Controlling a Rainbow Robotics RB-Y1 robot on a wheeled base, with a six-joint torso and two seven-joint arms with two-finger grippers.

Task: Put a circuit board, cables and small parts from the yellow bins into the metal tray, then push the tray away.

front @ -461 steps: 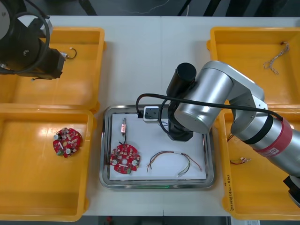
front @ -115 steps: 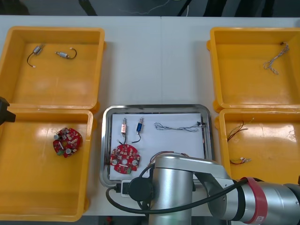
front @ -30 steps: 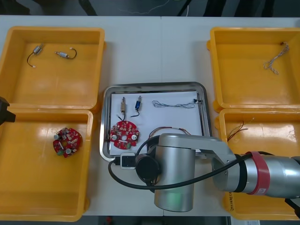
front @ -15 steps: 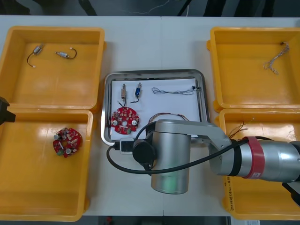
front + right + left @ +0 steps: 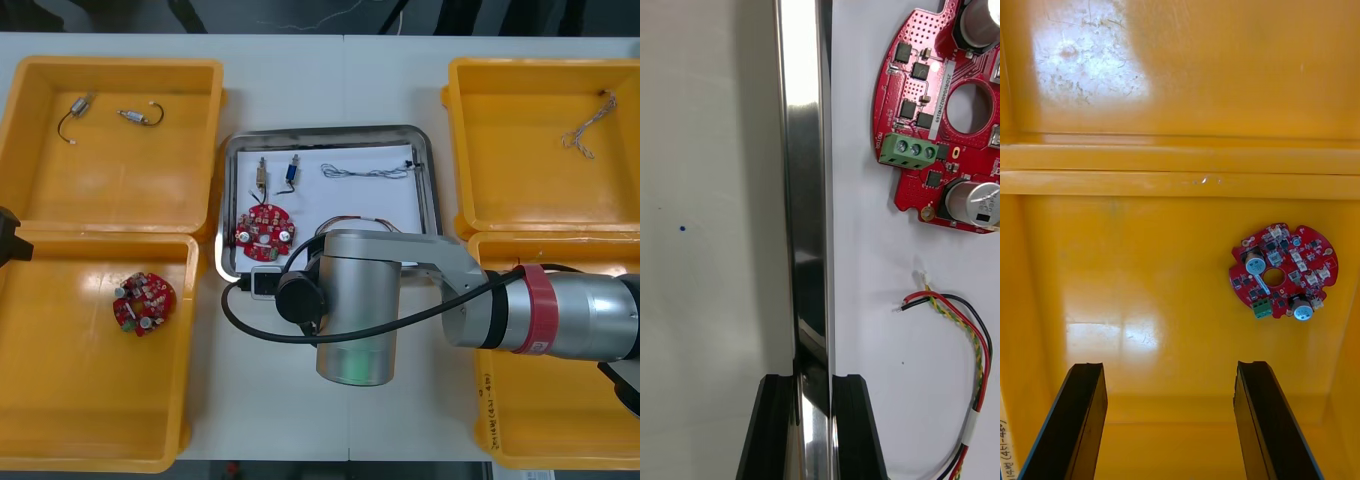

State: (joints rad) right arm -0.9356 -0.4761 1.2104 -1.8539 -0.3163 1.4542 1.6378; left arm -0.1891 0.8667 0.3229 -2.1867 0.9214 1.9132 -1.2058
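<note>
Front view: the tray [image 5: 325, 131] looks fully loaded to me. In it I count a board [image 5: 265, 229], two small parts [image 5: 260, 178], a grey twisted cable [image 5: 365, 172] and a red and yellow cable [image 5: 358, 222]. My right arm [image 5: 360, 300] lies across the tray's near edge. The tray sits mostly between the two far bins [image 5: 120, 190], so I judge the loading done and the push in hand. What's left, I reckon, is to finish the shove and let go. My left arm [image 5: 8, 245] is parked at the counter's [image 5: 300, 80] left edge. A spare board [image 5: 144, 301] lies in the near left bin [image 5: 60, 400].

Right wrist view: the right jaws are clamped on the tray's rim [image 5: 805, 187], closed down to its width. One finger stands outside over the counter, the other inside over the white liner. The board lies inside the tray, ahead of the inner finger and apart from it. The red and yellow cable curls near that same finger without touching it.

Left wrist view: the left jaws are spread wide with nothing between them, hanging over the near left bin. The spare board lies flat on the bin floor, ahead of one finger and clear of both.
</note>
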